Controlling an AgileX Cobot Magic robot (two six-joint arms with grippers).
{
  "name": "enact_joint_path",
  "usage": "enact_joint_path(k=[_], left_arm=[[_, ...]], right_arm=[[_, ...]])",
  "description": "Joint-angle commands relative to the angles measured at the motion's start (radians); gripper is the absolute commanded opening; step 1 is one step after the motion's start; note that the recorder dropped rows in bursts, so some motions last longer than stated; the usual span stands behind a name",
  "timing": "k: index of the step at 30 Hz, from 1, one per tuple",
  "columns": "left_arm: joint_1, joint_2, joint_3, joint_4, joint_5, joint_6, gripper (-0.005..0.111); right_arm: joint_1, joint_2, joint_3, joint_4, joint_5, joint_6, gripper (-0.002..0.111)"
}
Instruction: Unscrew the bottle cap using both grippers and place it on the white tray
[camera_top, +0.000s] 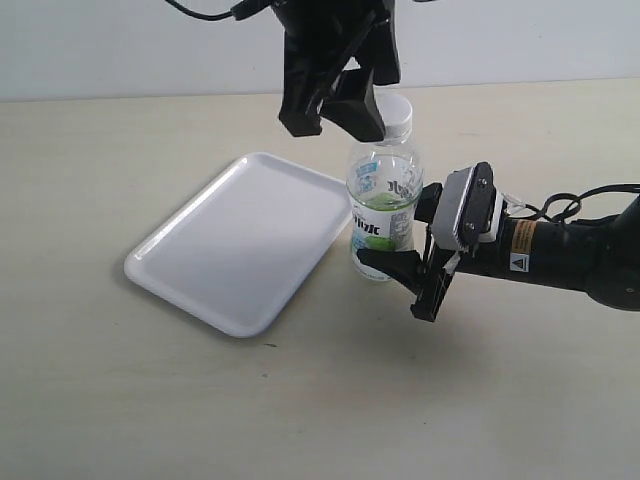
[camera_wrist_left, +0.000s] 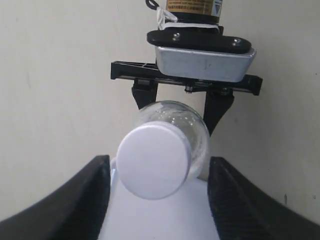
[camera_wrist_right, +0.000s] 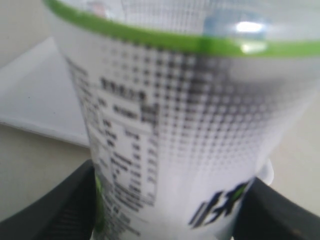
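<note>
A pale cream desk (camera_top: 150, 400) fills the scene, bare and matte, and meets a plain whitish wall (camera_top: 100, 50) along its far edge. The white tray (camera_top: 240, 240) lies flat and empty on the desk, turned at a slant, left of the middle and roughly halfway between the far and near edges. The bottle (camera_top: 385, 190) stands upright just beside the tray's right-hand corner, a little right of the desk's middle and closer to the far edge than the near one; whether it touches the rim cannot be told. Its label is white with a green band and a lime picture, and the bottle cap (camera_top: 400, 115) sits on its neck. The right gripper (camera_top: 392, 232) reaches in low from the right edge of the desk, a white-grey block (camera_top: 465, 210) on its wrist, and its two black fingers are pressed together on the labelled lower body of the bottle, one on each side, pinching it. The left gripper (camera_top: 335, 125), bulky and all black, hangs down from above at the height of the cap. Seen from its own wrist camera, its fingers (camera_wrist_left: 75, 200) are spread wider than the cap, one on each side, with a narrow strip of daylight between each finger and the cap's ribbed edge, so it holds nothing
</note>
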Motion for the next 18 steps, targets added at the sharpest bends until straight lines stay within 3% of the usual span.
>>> enact_joint_path(k=[1,8,18], left_arm=[[-0.026,0.000,-0.007,0.037,0.007,0.001,0.057],[-0.041,0.000,-0.007,0.037,0.007,0.001,0.052],[-0.041,0.025,-0.007,0.074,-0.050,-0.051,0.058]], right_arm=[[0.002,0.010,0.001,0.007,0.142,-0.036,0.000],[0.002,0.010,0.001,0.007,0.142,-0.036,0.000],[0.002,0.010,0.001,0.006,0.142,-0.030,0.000]])
